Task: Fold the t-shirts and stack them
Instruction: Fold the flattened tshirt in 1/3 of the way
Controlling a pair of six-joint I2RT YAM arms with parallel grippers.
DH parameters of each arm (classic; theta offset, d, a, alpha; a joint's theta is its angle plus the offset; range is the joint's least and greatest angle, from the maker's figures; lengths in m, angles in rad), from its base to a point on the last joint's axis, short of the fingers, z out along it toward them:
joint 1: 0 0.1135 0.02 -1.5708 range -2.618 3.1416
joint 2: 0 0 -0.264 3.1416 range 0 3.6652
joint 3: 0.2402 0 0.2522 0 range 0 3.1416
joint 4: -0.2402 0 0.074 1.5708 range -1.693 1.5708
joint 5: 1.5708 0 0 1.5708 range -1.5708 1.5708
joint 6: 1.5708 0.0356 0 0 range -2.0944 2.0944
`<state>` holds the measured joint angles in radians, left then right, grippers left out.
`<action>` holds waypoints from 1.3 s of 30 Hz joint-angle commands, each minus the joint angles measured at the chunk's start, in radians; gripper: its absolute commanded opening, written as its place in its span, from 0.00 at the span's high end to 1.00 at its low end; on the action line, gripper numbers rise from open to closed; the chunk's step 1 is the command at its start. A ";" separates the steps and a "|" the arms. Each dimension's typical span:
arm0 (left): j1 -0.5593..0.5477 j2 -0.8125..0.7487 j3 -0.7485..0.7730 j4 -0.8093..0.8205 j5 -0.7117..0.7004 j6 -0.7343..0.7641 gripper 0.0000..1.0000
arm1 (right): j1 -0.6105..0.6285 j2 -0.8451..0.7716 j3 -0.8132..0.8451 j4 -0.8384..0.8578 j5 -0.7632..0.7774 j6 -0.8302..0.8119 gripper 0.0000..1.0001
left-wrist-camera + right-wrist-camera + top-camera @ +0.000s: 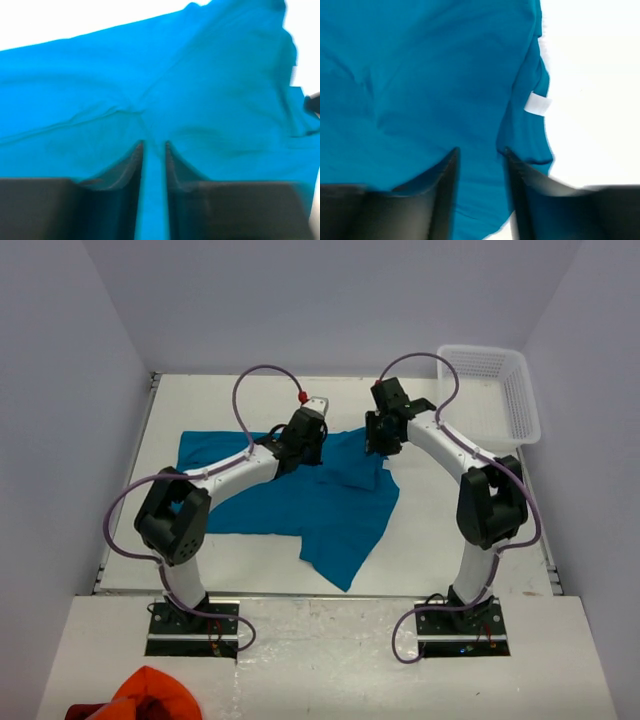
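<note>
At the lower left of the top view, an orange-red cloth [150, 695] sat bunched on the near ledge. The teal t-shirt [300, 510] lay spread across the middle of the desk [450, 530], with a strip of bare surface along its left edge. The left claw [154, 144] hung over the shirt's upper middle, its jaws a narrow slit apart and gripping nothing. The right claw [481, 150] stood wider open and empty over the shirt's right edge, by a white label [537, 104]. Bare desk ran rightward to a white basket [520, 390] at the upper right.
</note>
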<state>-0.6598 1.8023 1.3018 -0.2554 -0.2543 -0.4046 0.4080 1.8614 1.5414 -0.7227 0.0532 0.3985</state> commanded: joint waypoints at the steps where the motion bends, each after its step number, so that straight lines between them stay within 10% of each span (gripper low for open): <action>1: -0.004 0.029 0.051 0.063 0.123 0.047 0.89 | -0.011 0.054 0.054 -0.015 -0.012 -0.006 0.66; 3: -0.003 0.087 0.092 0.091 0.200 0.053 1.00 | -0.018 0.090 0.085 -0.009 -0.042 -0.004 1.00; 10: 0.011 0.236 0.231 0.061 0.202 0.067 1.00 | -0.070 0.245 0.293 -0.044 -0.107 -0.039 1.00; 13: 0.025 0.275 0.277 0.048 0.214 0.076 1.00 | -0.089 0.312 0.411 -0.092 -0.101 -0.073 0.56; 15: 0.031 0.299 0.298 0.044 0.216 0.082 1.00 | -0.103 0.343 0.477 -0.112 -0.099 -0.104 0.49; 39: 0.038 0.316 0.148 0.100 0.317 0.047 1.00 | -0.166 0.559 0.747 -0.224 -0.211 -0.156 0.54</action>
<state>-0.6220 2.1475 1.4837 -0.1680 0.0414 -0.3553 0.2501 2.4042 2.2375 -0.9306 -0.1276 0.2607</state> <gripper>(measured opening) 0.002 0.459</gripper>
